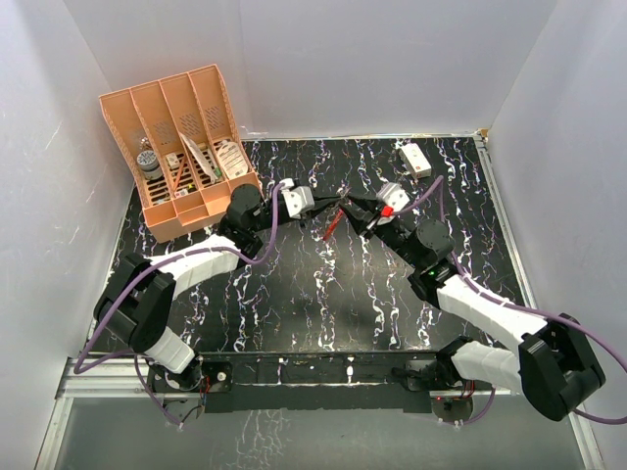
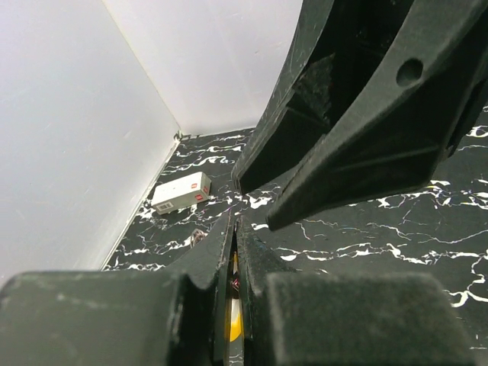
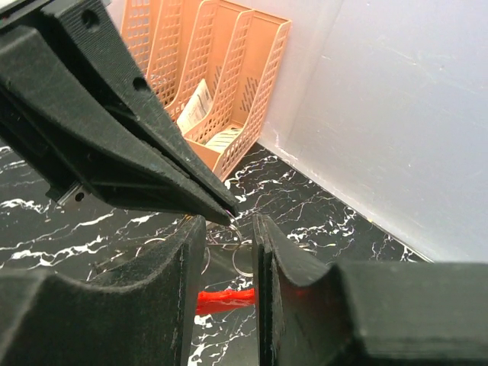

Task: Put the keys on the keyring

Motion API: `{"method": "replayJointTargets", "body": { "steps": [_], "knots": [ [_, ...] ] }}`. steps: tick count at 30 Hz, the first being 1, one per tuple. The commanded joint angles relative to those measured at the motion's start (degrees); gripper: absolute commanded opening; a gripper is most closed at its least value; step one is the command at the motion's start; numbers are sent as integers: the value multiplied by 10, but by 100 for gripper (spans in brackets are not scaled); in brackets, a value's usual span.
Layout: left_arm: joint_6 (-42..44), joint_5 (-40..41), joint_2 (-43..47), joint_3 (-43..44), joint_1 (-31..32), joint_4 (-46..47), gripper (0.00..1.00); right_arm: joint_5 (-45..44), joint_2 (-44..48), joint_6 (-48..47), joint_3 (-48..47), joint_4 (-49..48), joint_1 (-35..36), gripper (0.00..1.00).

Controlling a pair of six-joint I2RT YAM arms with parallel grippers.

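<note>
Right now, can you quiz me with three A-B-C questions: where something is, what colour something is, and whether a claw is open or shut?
1. Where is the white box? A: on the table, back right. B: in the organizer. C: in a gripper.
2. What colour is the file organizer? A: blue. B: orange. C: green.
3. The left gripper is: A: wide open. B: shut. C: out of view.
Answers: 1 A, it lies on the marbled top near the back wall. 2 B, its slotted walls are orange. 3 B, it pinches a yellow-headed key.
</note>
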State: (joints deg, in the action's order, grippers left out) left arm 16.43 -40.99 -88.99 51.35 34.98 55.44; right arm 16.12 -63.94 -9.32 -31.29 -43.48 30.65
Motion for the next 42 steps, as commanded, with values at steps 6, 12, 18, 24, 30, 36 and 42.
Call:
{"method": "replayJointTargets", "body": {
  "steps": [6, 12, 18, 24, 30, 36, 42],
  "knots": [
    [-9, 23, 30, -24, -1, 85, 0, -87, 16, 145, -7, 9, 2, 30],
    [-22, 31, 26, -34, -1, 126, 0, -89, 1, 217, 2, -9, 2, 28],
    [-41, 35, 21, -47, -1, 190, 0, -81, -18, 247, 6, -41, 2, 27],
    [-59, 33, 12, -60, 0, 239, 0, -79, -38, 263, -4, -56, 2, 26],
    [-69, 28, 7, -64, -1, 252, 0, -74, -47, 268, -10, -72, 2, 25],
    [-69, 31, 7, -68, 0, 254, 0, -73, -52, 274, -14, -79, 2, 24],
    [-68, 33, 12, -74, -1, 249, 0, -71, -51, 279, -14, -87, 2, 23]
  ]
}}
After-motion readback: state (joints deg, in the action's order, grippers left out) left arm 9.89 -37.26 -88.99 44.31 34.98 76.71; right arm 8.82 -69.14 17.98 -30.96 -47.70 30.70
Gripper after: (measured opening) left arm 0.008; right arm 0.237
